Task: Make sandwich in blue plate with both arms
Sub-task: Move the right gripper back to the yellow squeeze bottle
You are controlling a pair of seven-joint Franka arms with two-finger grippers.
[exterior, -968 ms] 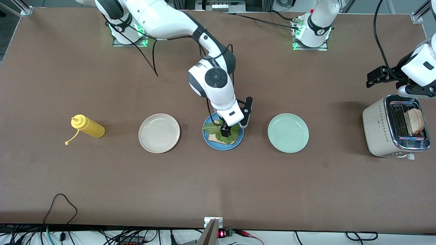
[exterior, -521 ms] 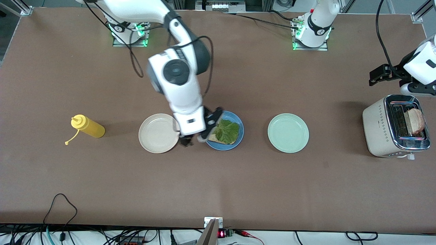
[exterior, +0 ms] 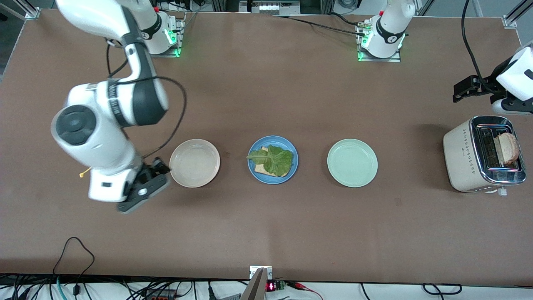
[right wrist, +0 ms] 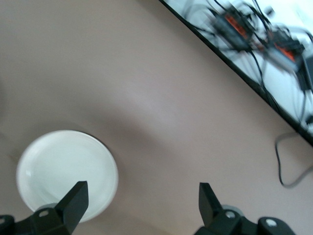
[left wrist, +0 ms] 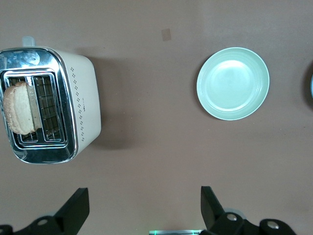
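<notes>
The blue plate (exterior: 293,161) sits mid-table with one tan bread slice (exterior: 260,168) on it and a green lettuce leaf (exterior: 275,159) lying on that slice. A second bread slice (exterior: 509,148) stands in the toaster (exterior: 462,155); it also shows in the left wrist view (left wrist: 18,107). My right gripper (right wrist: 142,208) is open and empty, up over the table beside the beige plate (right wrist: 66,171); its hand (exterior: 106,187) shows in the front view. My left gripper (left wrist: 144,210) is open and empty, up over the table by the toaster (left wrist: 83,103); its wrist (exterior: 514,81) shows in the front view.
The beige plate (exterior: 194,163) lies toward the right arm's end, the pale green plate (exterior: 352,162) toward the left arm's end, also in the left wrist view (left wrist: 233,83). My right arm covers the yellow bottle; only its cap strap (exterior: 84,172) shows. Cables (right wrist: 274,44) hang past the table edge.
My right gripper let go of the lettuce, left it on the bread and swung off the blue plate, past the beige plate toward its own end. My left arm barely moved.
</notes>
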